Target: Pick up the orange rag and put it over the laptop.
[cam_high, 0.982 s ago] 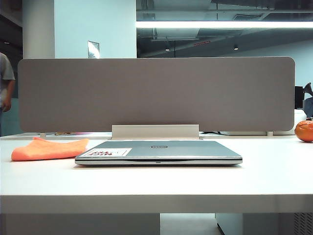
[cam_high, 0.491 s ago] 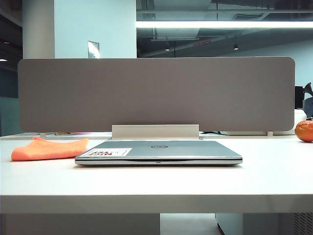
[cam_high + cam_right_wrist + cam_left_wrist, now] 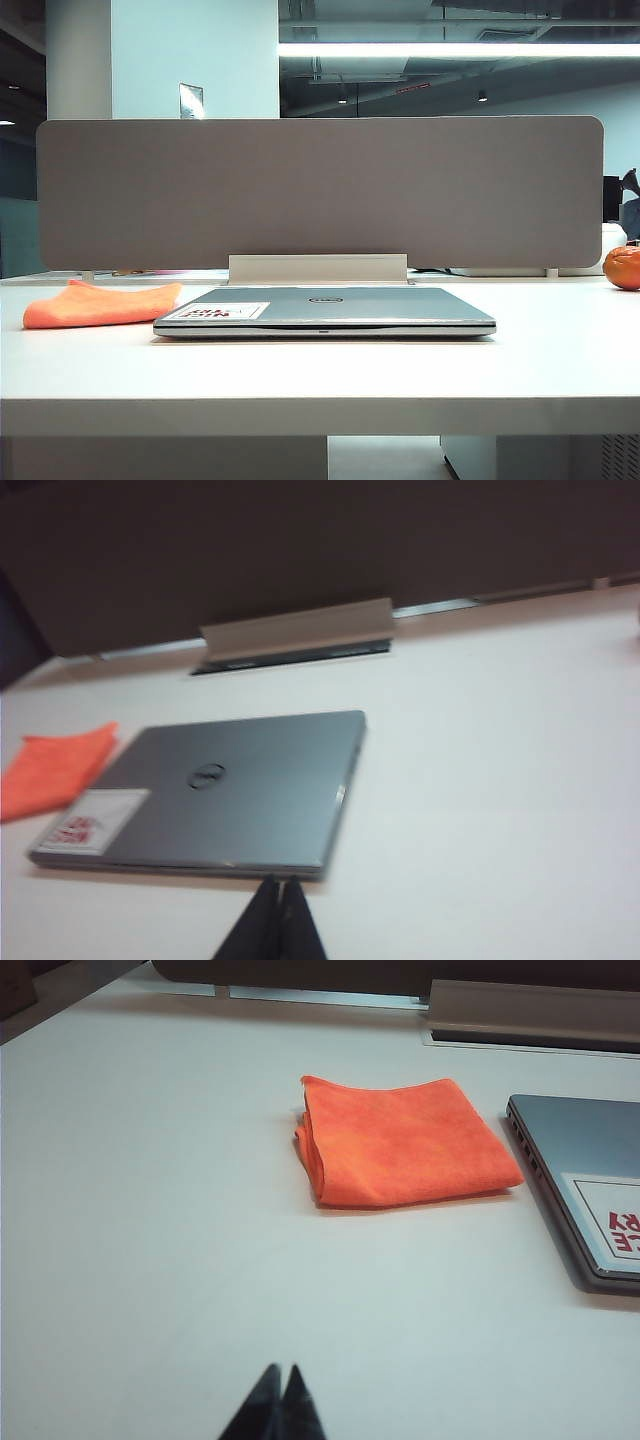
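The orange rag [image 3: 100, 305] lies folded flat on the white table, just left of the laptop [image 3: 325, 310]. The laptop is closed, silver-grey, with a round logo and a white sticker with red print on its lid. In the left wrist view the rag [image 3: 405, 1142] lies well ahead of my left gripper [image 3: 281, 1372], which is shut and empty over bare table; the laptop's edge [image 3: 590, 1180] shows beside the rag. In the right wrist view my right gripper [image 3: 279, 882] is shut and empty, short of the laptop's [image 3: 230, 785] front edge, with the rag [image 3: 55, 768] left of the laptop. Neither gripper shows in the exterior view.
A grey divider panel [image 3: 320, 190] stands along the table's back edge, with a pale bracket [image 3: 317, 268] at its foot behind the laptop. A round glossy orange ball [image 3: 622, 267] sits at the far right of the table.
A person standing at the far left edge one second ago is gone from the exterior view. The rag and laptop have not moved.
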### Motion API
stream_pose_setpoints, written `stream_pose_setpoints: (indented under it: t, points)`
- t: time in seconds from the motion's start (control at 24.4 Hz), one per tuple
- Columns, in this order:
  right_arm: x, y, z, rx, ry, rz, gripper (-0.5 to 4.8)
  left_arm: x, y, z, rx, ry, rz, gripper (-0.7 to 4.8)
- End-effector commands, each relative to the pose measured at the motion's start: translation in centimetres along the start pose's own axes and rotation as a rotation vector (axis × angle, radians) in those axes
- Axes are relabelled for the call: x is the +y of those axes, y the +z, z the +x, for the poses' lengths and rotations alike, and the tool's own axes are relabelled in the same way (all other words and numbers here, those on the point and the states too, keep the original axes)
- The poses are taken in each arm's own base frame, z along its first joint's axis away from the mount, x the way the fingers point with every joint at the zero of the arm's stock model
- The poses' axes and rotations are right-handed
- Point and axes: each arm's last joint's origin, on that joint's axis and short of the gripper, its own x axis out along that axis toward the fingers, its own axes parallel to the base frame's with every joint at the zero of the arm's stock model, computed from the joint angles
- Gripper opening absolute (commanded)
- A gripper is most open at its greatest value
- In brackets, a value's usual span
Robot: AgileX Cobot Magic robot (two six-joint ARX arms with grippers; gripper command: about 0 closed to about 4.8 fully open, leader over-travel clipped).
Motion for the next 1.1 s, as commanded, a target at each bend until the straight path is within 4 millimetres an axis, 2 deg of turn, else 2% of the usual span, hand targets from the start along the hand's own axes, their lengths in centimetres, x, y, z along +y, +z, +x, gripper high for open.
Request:
stream_pose_setpoints:
  t: [0.04,0.2,0.57,0.98,1.1]
  points:
    - [0.8,1.4,-1.1,0.016,0.090,0.041,-0.05,0.0,-0.2,0.0,0.011,0.006,0.005,-0.06]
    - [1.5,2.5,-2.2,0.046,0.160,0.045,-0.05,0.0,-0.2,0.0,0.011,0.005,0.004,-0.06]
    - [1.8,2.6,-2.7,0.085,0.220,0.053,-0.05,-0.1,0.1,-0.1,0.012,-0.021,0.004,-0.06]
    - [1.8,2.1,-2.7,0.137,0.223,0.069,-0.05,-0.2,3.2,-1.5,-0.029,-0.042,-0.060,-0.06]
    - [1.7,2.0,-2.7,0.147,0.220,0.072,-0.05,-0.2,4.8,-2.0,-0.050,-0.043,-0.060,-0.06]
